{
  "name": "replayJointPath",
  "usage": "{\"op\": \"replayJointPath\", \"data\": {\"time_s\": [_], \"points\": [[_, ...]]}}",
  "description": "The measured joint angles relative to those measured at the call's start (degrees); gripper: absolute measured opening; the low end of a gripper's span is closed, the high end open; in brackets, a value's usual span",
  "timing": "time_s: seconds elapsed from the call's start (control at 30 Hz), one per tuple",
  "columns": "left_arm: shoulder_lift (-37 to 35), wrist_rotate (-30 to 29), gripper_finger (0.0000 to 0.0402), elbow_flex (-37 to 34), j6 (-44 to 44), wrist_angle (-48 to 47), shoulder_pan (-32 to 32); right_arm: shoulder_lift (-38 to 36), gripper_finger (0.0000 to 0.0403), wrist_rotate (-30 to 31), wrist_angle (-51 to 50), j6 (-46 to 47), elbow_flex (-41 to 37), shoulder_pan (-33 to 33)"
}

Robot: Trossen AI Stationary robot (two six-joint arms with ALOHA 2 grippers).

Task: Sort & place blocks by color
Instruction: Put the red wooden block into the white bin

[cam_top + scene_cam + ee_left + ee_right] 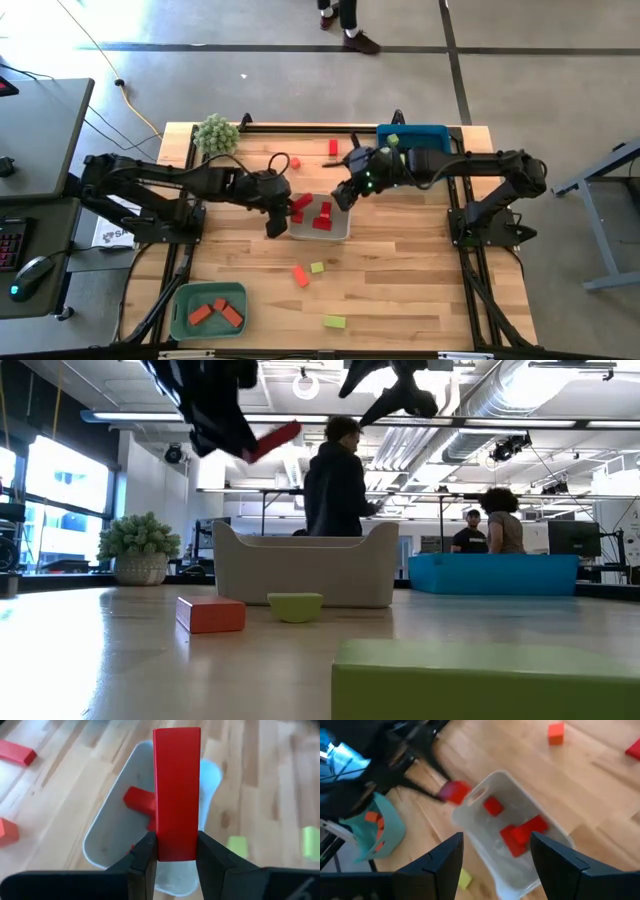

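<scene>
Holding a red bar (pixel 176 795) clamped in my left gripper (pixel 172 851) above the white tray (pixel 338 229); right gripper (pixel 495 851) hovers spread over it, empty. No legible writing.

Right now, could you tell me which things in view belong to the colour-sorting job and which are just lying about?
Belongs to the job:
- long red bar clamped in the left gripper
- white tray holding red blocks
- green tray, blue tray
- loose orange-red block, yellow-green blocks

Just lying about:
- fuzzy green plant
</scene>
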Motion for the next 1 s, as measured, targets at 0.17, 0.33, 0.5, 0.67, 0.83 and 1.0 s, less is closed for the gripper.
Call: {"op": "replayJointPath", "data": {"time_s": [0.17, 0.33, 0.5, 0.67, 0.83, 1.0], "points": [[4.56, 3.18, 0.0089, -0.02, 2.29, 0.60, 1.37, 0.00, 0.0216, 2.13, -1.34, 3.96, 0.00, 3.75], [9.56, 5.50, 0.0100, -0.04, 4.41, 2.26, 2.26, 0.00, 0.0216, 4.09, -2.55, 8.37, 0.00, 7.30], [13.73, 6.18, 0.0109, -0.04, 4.45, 3.74, 3.06, 0.00, 0.0216, 4.58, -3.06, 11.26, 0.00, 10.75], [16.26, 9.41, 0.0110, -0.02, 4.43, 3.99, 4.23, 0.00, 0.0216, 4.91, -3.14, 13.20, 0.00, 13.52], [16.39, 13.11, 0.0111, -0.04, 4.20, 3.91, 5.15, 0.01, 0.0216, 4.91, -3.11, 10.54, 0.00, 16.36], [16.39, 14.63, 0.0111, -0.04, 2.90, 3.75, 6.23, 1.28, 0.0216, 3.93, -2.78, 10.42, 0.00, 19.11]]}}
